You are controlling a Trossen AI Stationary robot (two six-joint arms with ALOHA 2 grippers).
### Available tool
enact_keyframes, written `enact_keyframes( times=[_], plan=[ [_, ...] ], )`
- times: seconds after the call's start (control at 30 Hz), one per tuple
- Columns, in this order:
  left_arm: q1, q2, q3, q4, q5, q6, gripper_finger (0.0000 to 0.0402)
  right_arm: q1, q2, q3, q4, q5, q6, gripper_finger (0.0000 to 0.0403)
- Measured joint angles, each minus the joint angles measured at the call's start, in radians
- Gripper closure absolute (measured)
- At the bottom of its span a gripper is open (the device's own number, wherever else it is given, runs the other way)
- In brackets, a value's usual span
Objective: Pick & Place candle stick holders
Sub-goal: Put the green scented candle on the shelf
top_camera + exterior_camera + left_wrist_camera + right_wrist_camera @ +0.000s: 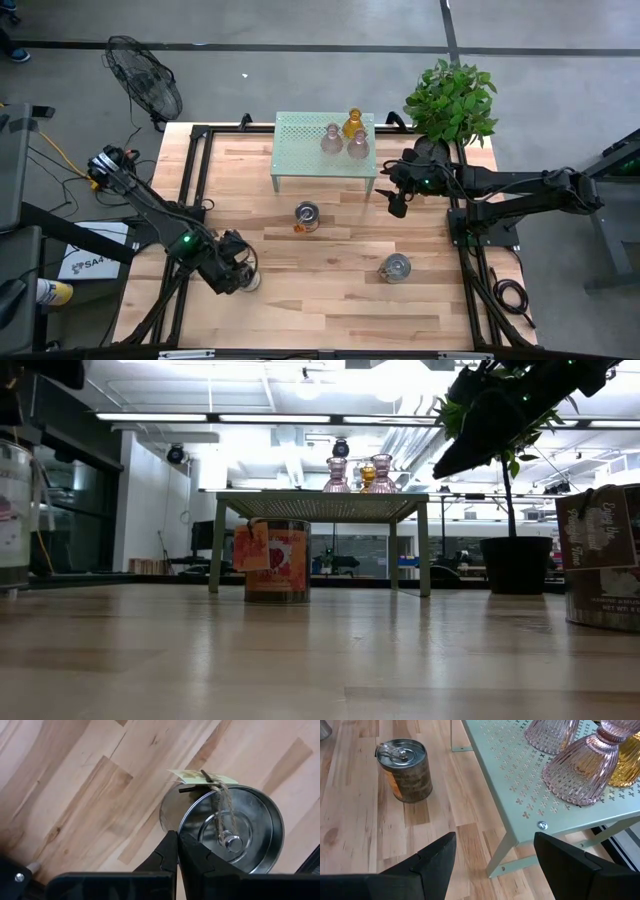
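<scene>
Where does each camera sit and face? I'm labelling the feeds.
High: overhead, straight down on the table; both arms show.
Low: tabletop height, facing the mint stand; dark arm parts up top.
Left wrist: down on a silver tin; shut left pincer.
Right wrist: toward pink holders; open right pincer.
Shared: high, low, right wrist all show the stand.

Light wooden table (330,300) carries a mint-green perforated metal stand (300,135) bearing two pinkish glass holders (331,139) and one amber glass holder (353,123). Three silver metal tins (307,213) stand apart on the boards. Left gripper (243,275) sits at the near-left; right gripper (397,205) hangs beside the stand.
</scene>
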Motion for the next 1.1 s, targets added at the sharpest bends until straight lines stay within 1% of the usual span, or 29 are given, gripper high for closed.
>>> enact_keyframes(
  times=[0.27, 0.4, 0.6, 1.1],
  plan=[
    [0.044, 0.000, 0.000, -0.008, -0.014, 0.041, 0.0401, 0.000, 0.000, -0.001, -0.032, 0.000, 0.011, 0.0139],
    [0.044, -0.001, 0.001, -0.031, -0.034, 0.039, 0.0401, 0.000, 0.000, -0.001, -0.034, 0.001, 0.012, 0.0139],
    [0.044, -0.001, 0.002, -0.035, -0.052, 0.029, 0.0401, 0.000, -0.001, -0.001, -0.034, 0.041, 0.008, 0.0139],
    [0.044, -0.001, 0.002, -0.044, -0.062, 0.006, 0.0401, 0.000, -0.002, -0.001, -0.034, 0.041, -0.008, 0.0139]
  ],
)
